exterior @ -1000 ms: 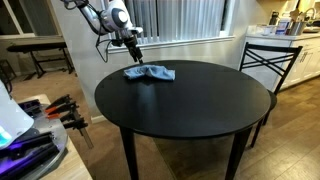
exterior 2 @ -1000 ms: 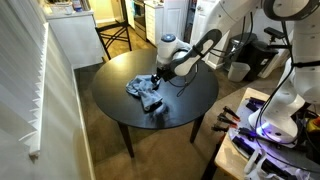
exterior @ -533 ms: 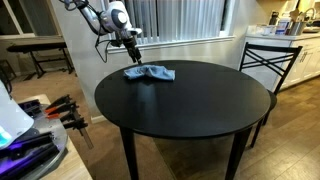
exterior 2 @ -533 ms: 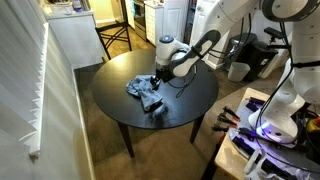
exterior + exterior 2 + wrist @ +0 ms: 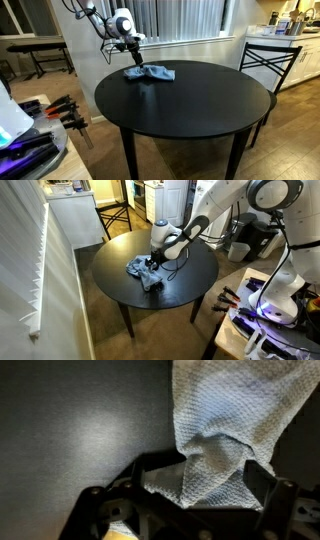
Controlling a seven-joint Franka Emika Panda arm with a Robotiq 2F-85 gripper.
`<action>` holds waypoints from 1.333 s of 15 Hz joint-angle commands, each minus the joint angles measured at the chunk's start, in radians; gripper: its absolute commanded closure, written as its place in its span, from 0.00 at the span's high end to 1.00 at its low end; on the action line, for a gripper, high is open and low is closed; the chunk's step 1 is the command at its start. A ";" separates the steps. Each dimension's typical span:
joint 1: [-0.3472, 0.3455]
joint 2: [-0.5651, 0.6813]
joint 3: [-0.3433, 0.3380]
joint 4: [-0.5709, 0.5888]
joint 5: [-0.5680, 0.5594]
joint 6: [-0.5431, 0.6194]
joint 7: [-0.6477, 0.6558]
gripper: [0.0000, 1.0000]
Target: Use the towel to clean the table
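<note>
Closest to us in an exterior view, a cluster of orange-handled clamps point(image 5: 66, 112) sits on a side surface at the lower left. Past them stands the desk point(image 5: 190, 110): round, black and matte, on dark legs over a brown floor point(image 5: 290, 140). Its top takes a soft sheen from the room light. In the wrist view the same surface point(image 5: 70, 420) reads as dark grey with a pale patch of glare. Beyond the desk's far rim, a black metal chair point(image 5: 268, 62) with a crossed back stands beside a white counter point(image 5: 285, 38). Vertical blinds point(image 5: 180, 18) cover the back wall. From the opposite side, the desk point(image 5: 190, 285) stands near a window with slatted blinds point(image 5: 35, 270).

The towel point(image 5: 149, 72) lies on the far part of the desk top, close to the rim on the arm's side. It is blue-grey and crumpled in a low heap. In an exterior view the towel point(image 5: 146, 272) spreads unevenly, with one tail trailing away from the arm. Up close the towel point(image 5: 225, 420) shows a pale waffle weave, with a creased fold running down its middle.

The pincer point(image 5: 133, 50) points down over the towel's edge nearest the arm, as both exterior views show point(image 5: 153, 258). In the wrist view the pincer point(image 5: 205, 478) has its two dark fingers point(image 5: 262, 480) standing apart, with the towel's fold between them. It is too dim there for us to tell whether the pads touch the cloth.
</note>
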 commanded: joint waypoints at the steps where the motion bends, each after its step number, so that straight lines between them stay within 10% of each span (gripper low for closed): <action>1: -0.017 0.148 0.026 0.179 0.097 0.003 -0.045 1.00; 6: 0.015 0.302 -0.007 0.368 0.135 -0.018 -0.016 1.00; 7: 0.023 0.328 -0.019 0.396 0.132 -0.020 -0.014 0.75; 20: 0.049 0.397 -0.080 0.523 0.121 -0.078 0.004 0.09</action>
